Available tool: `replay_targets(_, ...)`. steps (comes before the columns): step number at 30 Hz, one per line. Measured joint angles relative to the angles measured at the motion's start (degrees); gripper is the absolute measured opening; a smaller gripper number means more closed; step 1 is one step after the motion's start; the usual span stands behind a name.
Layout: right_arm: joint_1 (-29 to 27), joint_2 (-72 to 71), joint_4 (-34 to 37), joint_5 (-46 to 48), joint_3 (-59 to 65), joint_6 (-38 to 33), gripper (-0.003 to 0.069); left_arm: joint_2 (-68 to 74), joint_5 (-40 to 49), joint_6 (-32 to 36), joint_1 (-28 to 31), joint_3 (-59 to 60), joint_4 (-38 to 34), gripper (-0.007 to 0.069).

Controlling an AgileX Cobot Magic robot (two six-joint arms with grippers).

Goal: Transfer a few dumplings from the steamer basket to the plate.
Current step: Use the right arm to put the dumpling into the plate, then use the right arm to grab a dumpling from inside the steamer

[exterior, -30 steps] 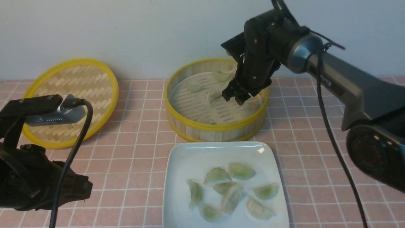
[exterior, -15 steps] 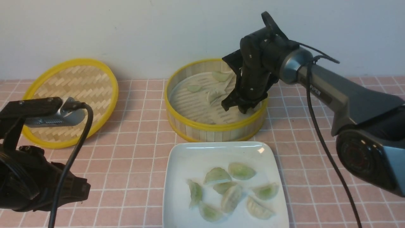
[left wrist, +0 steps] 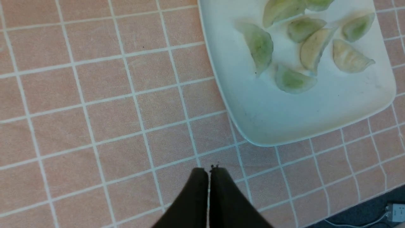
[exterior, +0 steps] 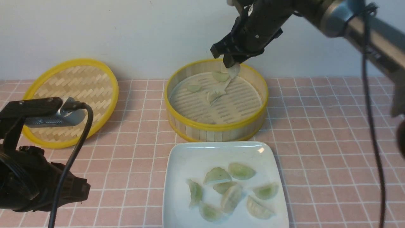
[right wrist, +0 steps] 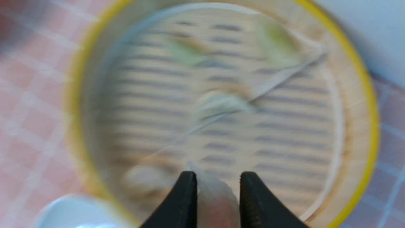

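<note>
Eight dumplings [exterior: 241, 170] lie on the plate [exterior: 190, 158], mostly toward its right half. Right tool [exterior: 228, 61] hangs above the far rim of the steamer basket [exterior: 218, 128], clenched on a pale dumpling [exterior: 234, 70] that dangles clear of the liner. I count at least three more in the basket's far-left part. Left tool [left wrist: 208, 171] closed on nothing, fingers touching, over bare bench [left wrist: 95, 110] near the plate's near-left corner
</note>
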Motion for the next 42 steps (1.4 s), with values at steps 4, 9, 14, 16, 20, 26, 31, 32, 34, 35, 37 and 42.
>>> replay_targets(4, 3.3, -9.9, 5.6, 0.0, 16.3, -1.3, 0.0153, 0.0, -0.2, 0.0, 0.0, 0.0, -0.1, -0.0006)
replay_targets(9, 9.5, -9.9, 6.2, 0.2, 28.6, -1.5, 0.0153, 0.0, -1.7, 0.3, 0.0, 0.0, -0.1, -0.0006)
replay_targets(14, 12.2, -5.3, 5.7, -0.4, 30.1, -1.5, 0.0216, 0.0, -2.1, 0.6, 0.0, 0.0, -0.1, -0.0006)
replay_targets(16, 12.4, -4.7, 5.7, -0.5, 30.1, -1.5, 0.0279, 0.0, -2.1, 1.1, 0.0, 0.0, -0.1, -0.0006)
replay_targets(20, 12.4, -4.4, 5.4, -0.5, 28.8, -1.1, 0.0447, 0.0, -2.0, 2.0, 0.0, 0.0, -0.1, -0.0006)
replay_targets(26, 11.3, -3.9, -1.8, -0.4, 18.1, 1.3, 0.0545, 0.0, -2.0, 2.1, 0.0, 0.0, -0.1, -0.0006)
replay_targets(31, 4.8, 3.3, -6.1, -0.3, 3.1, 4.4, 0.0549, 0.0, -2.0, 2.1, 0.0, 0.0, -0.1, -0.0006)
replay_targets(32, 3.2, 5.9, -6.1, -0.4, -0.3, 4.5, 0.0549, 0.0, -2.0, 2.1, 0.0, 0.0, -0.1, -0.0006)
replay_targets(34, 0.9, 10.2, -5.9, -0.4, -3.5, 4.6, 0.0549, 0.0, -2.0, 2.1, 0.0, 0.0, -0.2, -0.0006)
replay_targets(35, -0.2, 12.9, -5.8, -0.4, -4.9, 4.8, 0.0549, 0.0, -1.8, 2.1, 0.0, 0.0, -0.2, -0.0006)
replay_targets(37, -1.1, 15.2, -5.6, -0.4, -5.5, 5.2, 0.0549, 0.0, -1.5, 2.1, 0.0, 0.0, -0.2, -0.0006)
replay_targets(42, -1.8, 17.4, -3.7, -0.2, -4.6, 6.4, 0.0549, 0.0, -0.2, 2.1, 0.0, 0.0, -0.2, -0.0006)
